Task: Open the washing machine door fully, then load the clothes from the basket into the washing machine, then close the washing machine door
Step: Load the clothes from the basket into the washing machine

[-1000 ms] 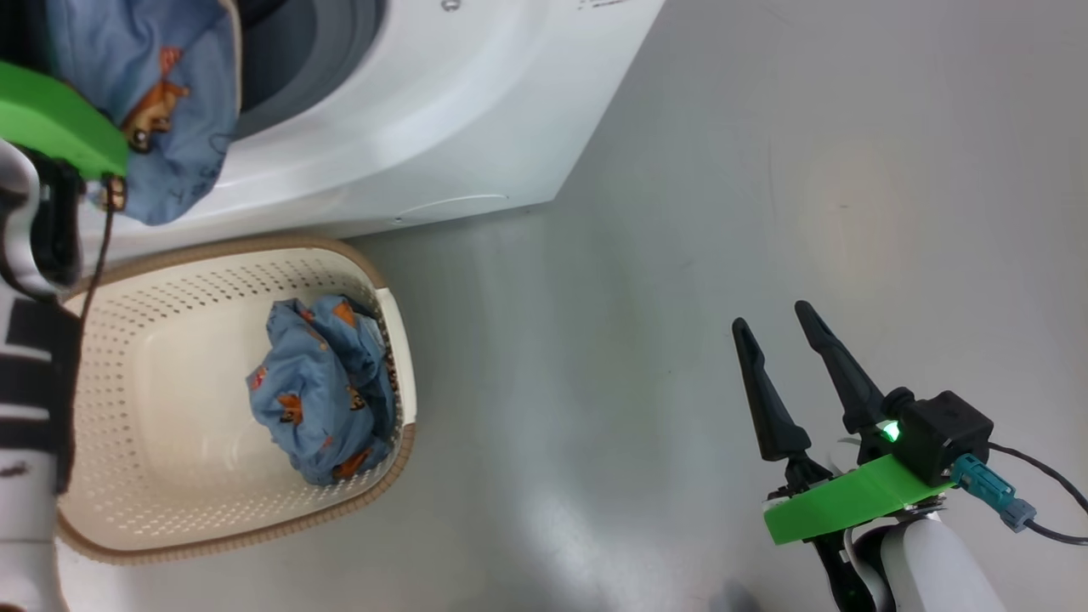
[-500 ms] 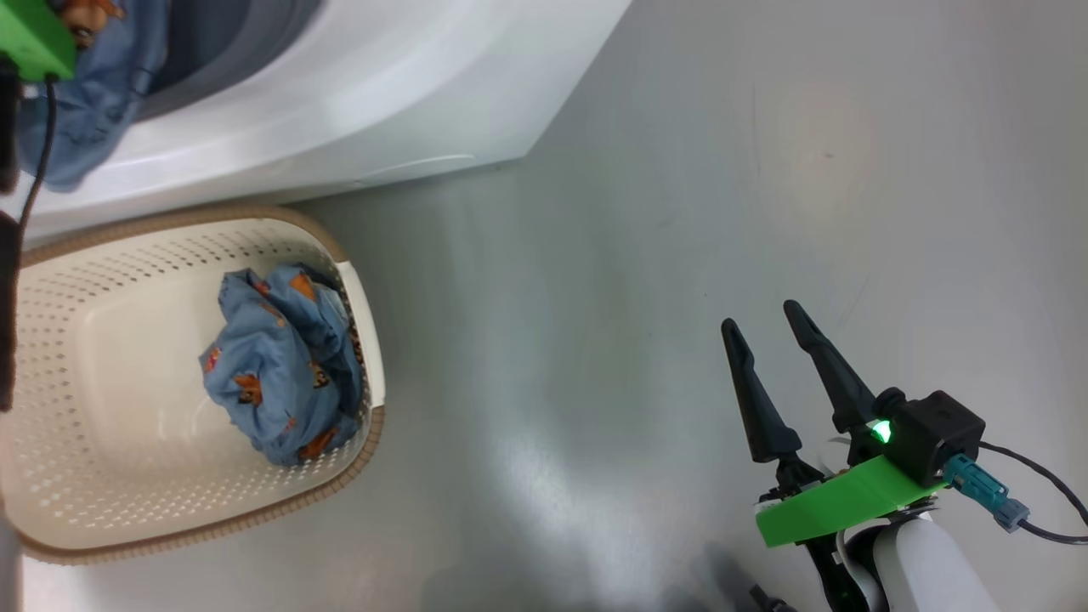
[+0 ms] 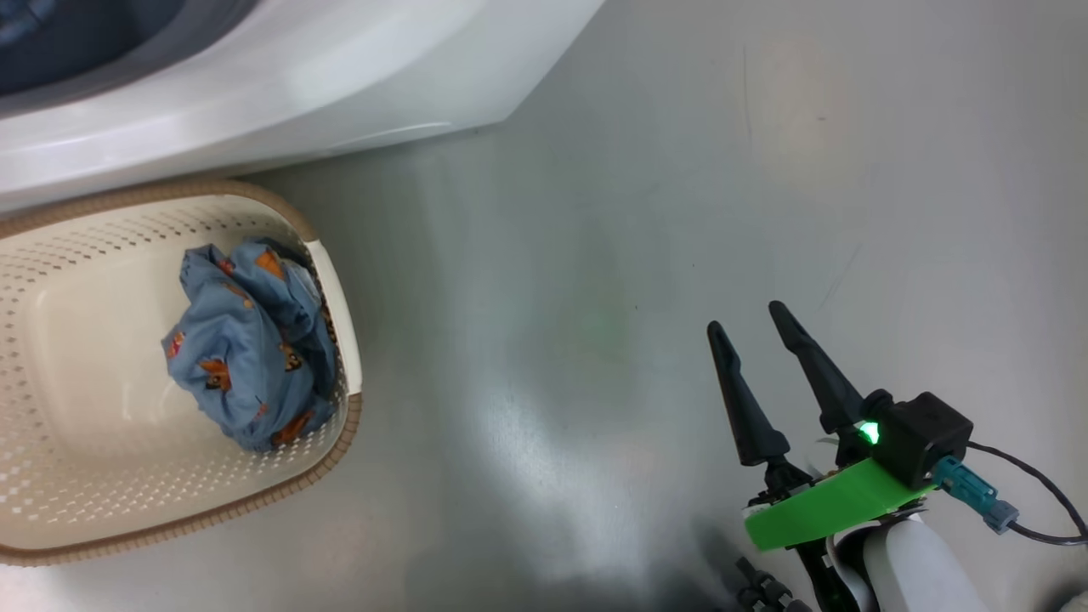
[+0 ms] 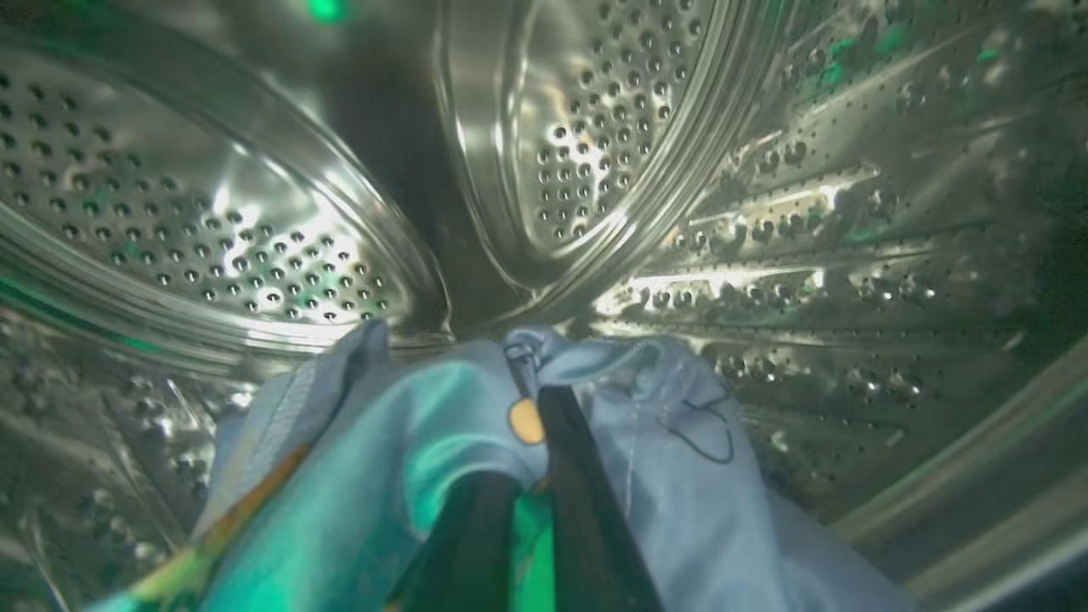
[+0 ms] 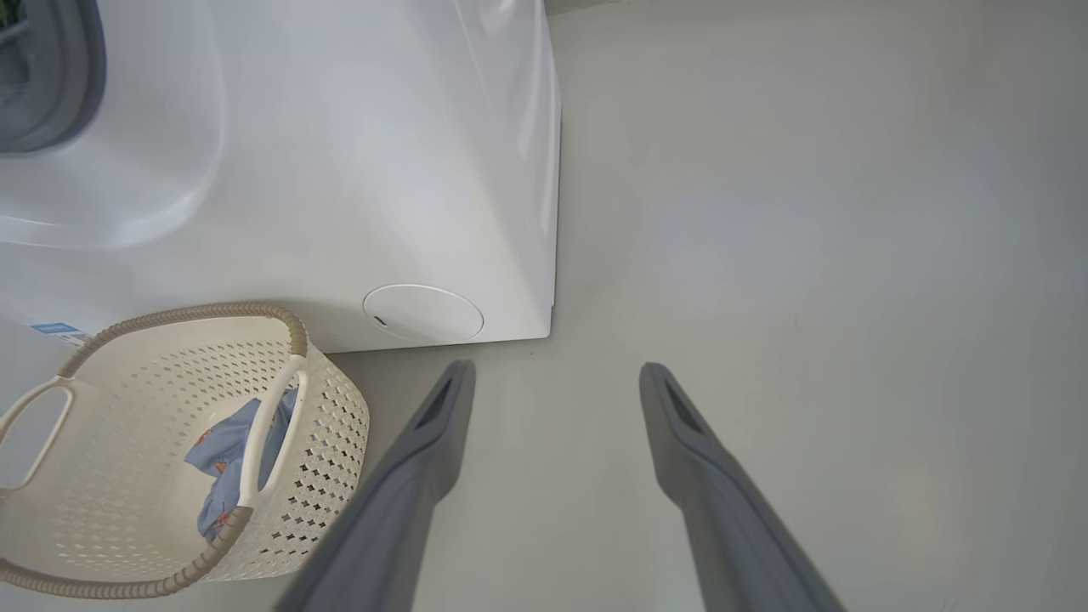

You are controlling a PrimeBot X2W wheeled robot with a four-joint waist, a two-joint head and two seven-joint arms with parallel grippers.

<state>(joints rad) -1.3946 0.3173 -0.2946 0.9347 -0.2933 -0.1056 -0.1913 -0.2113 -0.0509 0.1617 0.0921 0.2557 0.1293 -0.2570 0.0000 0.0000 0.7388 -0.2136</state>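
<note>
Grey floor, smooth and faintly glossy. Washing machine stands on it: a white front-loader. Its steel drum, perforated, is seen close in the left wrist view. That arm is reaching inside, so opening the washing machine door is judged done. Grey gasket rings the mouth.

Basket, cream with a brown rim, sits on the floor tight against the machine's foot, just below the mouth. Probably parked there to keep the carry short. One bundled garment, light blue with orange prints, lies against the basket's right-hand wall in the head view.

Second blue garment is inside the drum, draped over the left gripper. Its jaws are pinched tight on a fold and cloth hangs over both fingers. Whether the cloth touches the drum wall cannot be told. Judged carried deep so it drops past the gasket. Release not yet made.

Right gripper hangs over the floor, well apart from basket and machine, fingers spread wide, holding nothing. Seemingly kept out of the left arm's way.

Loading about midway: one piece in hand, one in the basket. Risk: cloth catching on a finger at release.

Round filter cap sits low on the machine front, near the basket rim. No part in the job.
</note>
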